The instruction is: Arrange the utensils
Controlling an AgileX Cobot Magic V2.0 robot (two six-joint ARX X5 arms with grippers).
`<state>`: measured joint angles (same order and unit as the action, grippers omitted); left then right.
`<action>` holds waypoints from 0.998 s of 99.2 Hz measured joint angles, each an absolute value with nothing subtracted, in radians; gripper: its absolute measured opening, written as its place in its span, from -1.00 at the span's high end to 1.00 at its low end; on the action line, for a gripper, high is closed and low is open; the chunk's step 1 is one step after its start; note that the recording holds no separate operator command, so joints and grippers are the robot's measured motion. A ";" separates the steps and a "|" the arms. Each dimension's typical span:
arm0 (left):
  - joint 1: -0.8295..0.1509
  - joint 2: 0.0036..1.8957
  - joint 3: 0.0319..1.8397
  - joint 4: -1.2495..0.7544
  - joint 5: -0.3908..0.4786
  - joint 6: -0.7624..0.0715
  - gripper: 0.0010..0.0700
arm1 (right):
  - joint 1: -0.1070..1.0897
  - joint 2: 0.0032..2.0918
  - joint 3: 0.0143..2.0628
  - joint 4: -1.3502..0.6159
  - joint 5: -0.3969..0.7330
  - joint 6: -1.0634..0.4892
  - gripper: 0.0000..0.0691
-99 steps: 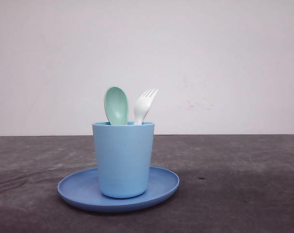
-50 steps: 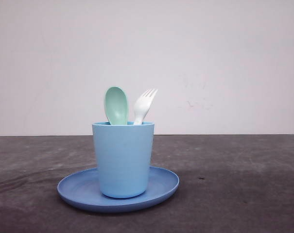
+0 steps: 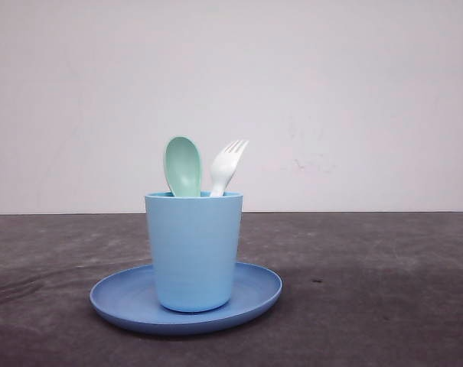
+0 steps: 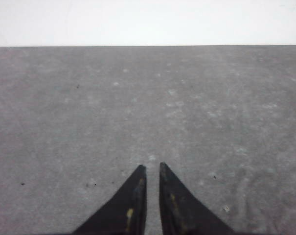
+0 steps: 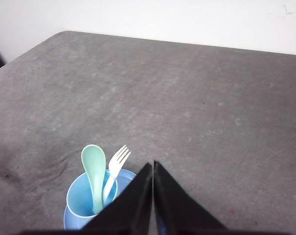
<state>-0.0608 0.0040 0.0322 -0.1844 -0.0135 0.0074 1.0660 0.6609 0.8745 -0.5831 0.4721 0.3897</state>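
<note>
Soft, even light; faint shadows, slight blur.

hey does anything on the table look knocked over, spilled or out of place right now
Nothing stands out. The spoon and fork stand heads-up in the cup, which sits upright on the plate. No spill shows on the table. The left gripper and right gripper are closed and hold nothing.

Blue cup (image 3: 194, 252) upright on blue plate (image 3: 255, 292)
</note>
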 joint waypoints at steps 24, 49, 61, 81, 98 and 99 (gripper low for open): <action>-0.061 0.004 0.032 -0.184 -0.014 0.007 0.96 | 1.066 0.661 0.875 -0.582 0.472 0.390 0.99; -0.061 0.004 0.032 -0.184 -0.014 0.007 0.96 | 1.066 0.661 0.875 -0.580 0.472 0.390 0.99; -0.061 0.004 0.032 -0.184 -0.014 0.007 0.96 | 1.066 0.661 0.875 -0.580 0.472 0.390 0.99; -0.061 0.004 0.032 -0.184 -0.014 0.007 0.96 | 1.066 0.661 0.875 -0.577 0.501 0.369 0.99; -0.061 0.004 0.032 -0.184 -0.014 0.007 0.96 | 0.977 0.664 0.875 -0.471 0.554 0.291 0.99; -0.061 0.004 0.032 -0.184 -0.014 0.007 0.96 | 0.966 0.665 0.875 -0.462 0.552 0.283 0.99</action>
<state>-0.0608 0.0040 0.0322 -0.1844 -0.0139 0.0074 0.9665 0.6647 0.8745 -0.4622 0.5518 0.2832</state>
